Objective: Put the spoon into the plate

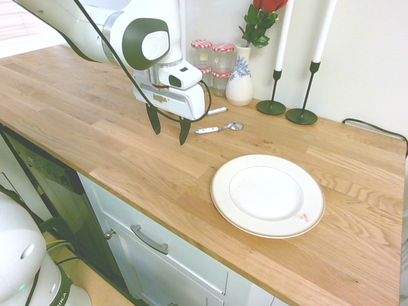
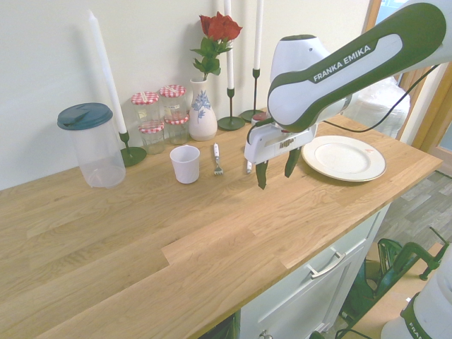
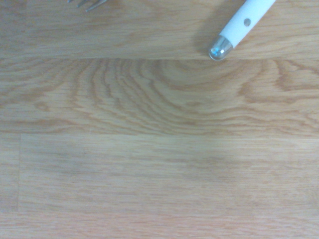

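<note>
Spoon [image 1: 218, 128] light, stiff, slick, flat on tabletop [image 1: 95, 127]; grasp slim whitish handle mid-length. Gripper [image 1: 169, 131] jaws apart, empty, hovering left of it. Plate [image 1: 268, 195] near right.

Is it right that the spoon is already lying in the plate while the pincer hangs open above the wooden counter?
Not quite. The spoon is not in the plate; it lies on the wooden counter behind the plate, toward the vase, and the plate is bare. The first exterior view shows this. The rest holds: the pincer hangs open above the counter.
</note>
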Controlling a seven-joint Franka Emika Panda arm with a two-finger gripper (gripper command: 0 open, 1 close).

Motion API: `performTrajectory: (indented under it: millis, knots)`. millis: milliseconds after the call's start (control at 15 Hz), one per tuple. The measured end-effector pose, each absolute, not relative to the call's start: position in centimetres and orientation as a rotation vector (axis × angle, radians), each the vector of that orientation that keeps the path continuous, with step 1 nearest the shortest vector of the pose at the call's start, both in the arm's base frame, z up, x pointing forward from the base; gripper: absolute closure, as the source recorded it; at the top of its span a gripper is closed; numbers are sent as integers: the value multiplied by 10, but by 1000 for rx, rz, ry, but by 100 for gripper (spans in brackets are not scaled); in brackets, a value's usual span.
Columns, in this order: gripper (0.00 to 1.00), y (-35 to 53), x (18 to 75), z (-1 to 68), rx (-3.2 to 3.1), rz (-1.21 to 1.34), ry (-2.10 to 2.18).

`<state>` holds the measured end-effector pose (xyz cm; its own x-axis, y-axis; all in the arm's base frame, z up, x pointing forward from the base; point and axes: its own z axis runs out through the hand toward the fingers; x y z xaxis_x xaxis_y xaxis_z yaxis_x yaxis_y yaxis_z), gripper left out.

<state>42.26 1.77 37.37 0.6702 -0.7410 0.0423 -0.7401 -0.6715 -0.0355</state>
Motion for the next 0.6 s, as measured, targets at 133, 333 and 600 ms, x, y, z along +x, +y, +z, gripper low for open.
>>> performTrajectory:
  millis: [133, 333, 600]
  knots:
    - [0, 17, 422, 373, -2843, -74, 1278]
    - [0, 22, 430, 378, -2679, -132, 1466]
    - [0, 15, 455, 363, -2442, -201, 1774]
